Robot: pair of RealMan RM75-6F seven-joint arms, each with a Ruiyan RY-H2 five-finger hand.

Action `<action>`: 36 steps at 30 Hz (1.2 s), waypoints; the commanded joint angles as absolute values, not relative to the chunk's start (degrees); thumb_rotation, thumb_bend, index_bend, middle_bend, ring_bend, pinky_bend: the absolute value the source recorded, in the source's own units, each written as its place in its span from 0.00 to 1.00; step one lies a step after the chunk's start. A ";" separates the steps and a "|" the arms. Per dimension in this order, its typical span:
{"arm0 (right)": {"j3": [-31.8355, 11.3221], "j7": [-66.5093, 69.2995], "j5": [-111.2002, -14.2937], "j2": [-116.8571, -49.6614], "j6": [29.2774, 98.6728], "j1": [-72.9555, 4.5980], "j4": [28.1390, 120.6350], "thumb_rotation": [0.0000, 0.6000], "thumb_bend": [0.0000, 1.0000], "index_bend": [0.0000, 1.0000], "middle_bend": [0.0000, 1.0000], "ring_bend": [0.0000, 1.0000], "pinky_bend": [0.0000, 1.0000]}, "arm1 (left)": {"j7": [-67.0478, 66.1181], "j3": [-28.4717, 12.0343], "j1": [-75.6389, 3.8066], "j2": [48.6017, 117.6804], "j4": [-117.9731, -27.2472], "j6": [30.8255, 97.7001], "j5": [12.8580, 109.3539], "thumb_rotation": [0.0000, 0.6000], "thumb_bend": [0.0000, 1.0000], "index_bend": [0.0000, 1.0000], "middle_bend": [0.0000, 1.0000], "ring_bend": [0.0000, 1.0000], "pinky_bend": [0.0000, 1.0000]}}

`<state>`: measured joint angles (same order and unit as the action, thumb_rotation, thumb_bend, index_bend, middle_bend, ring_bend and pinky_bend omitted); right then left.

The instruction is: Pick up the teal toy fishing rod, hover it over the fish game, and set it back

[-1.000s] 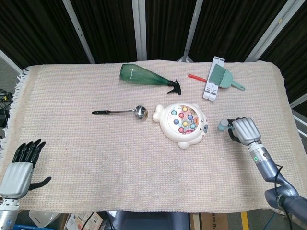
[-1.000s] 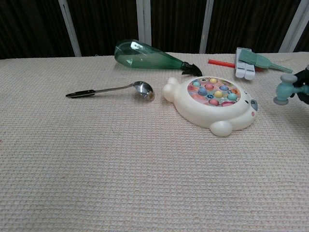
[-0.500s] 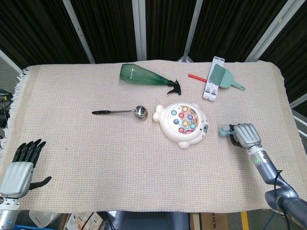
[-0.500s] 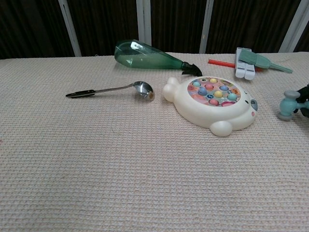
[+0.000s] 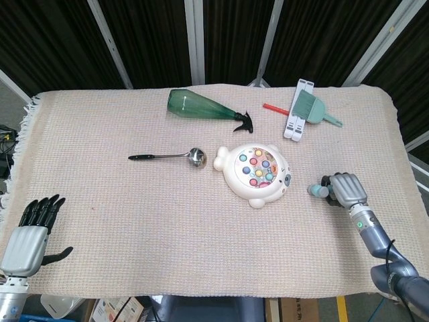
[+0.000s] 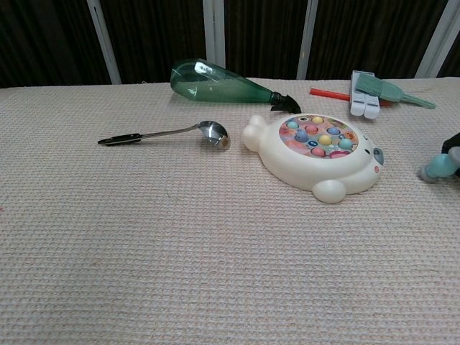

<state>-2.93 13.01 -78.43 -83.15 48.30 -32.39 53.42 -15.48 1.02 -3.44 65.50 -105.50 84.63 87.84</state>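
Note:
The teal toy fishing rod lies low at the table on the right, its teal end poking out toward the fish game. My right hand grips the rod, fingers curled around it; in the chest view only the hand's dark edge shows at the right border. The white fish game with coloured round buttons on its disc sits just left of the rod. My left hand hangs open at the near left corner, holding nothing.
A green spray bottle lies at the back. A metal ladle rests left of the game. A teal brush on a white stand and a red pen lie at the back right. The woven cloth covers the table.
My right hand has lowered the rod and drawn it slightly nearer and to the right, down to the cloth. The left hand has not moved.

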 commanded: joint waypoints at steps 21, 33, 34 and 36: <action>-5.93 0.80 -69.55 -77.13 40.21 -35.27 63.61 1.00 0.47 0.11 0.31 0.17 0.19 | -14.30 1.11 -3.67 65.85 -104.69 83.73 87.31 1.00 0.11 0.00 0.00 0.00 0.00; -6.56 -4.43 -65.65 -77.52 40.19 -35.79 64.55 1.00 0.47 0.11 0.31 0.17 0.18 | -13.99 0.99 -3.85 65.89 -104.42 83.37 86.94 1.00 0.11 0.00 0.00 0.00 0.00; -6.57 -4.61 -65.54 -77.51 40.23 -35.80 64.62 1.00 0.47 0.11 0.31 0.17 0.18 | -13.98 1.00 -3.84 65.89 -104.43 83.37 86.90 1.00 0.11 0.00 0.00 0.00 0.00; -6.63 -4.99 -65.26 -77.41 40.43 -35.77 64.98 1.00 0.47 0.11 0.31 0.17 0.18 | -13.89 0.97 -3.83 65.89 -104.41 83.39 86.85 1.00 0.11 0.00 0.00 0.00 0.00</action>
<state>-6.58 -4.92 -65.36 -77.45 40.31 -35.78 64.85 -13.90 0.98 -3.83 65.89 -104.41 83.38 86.85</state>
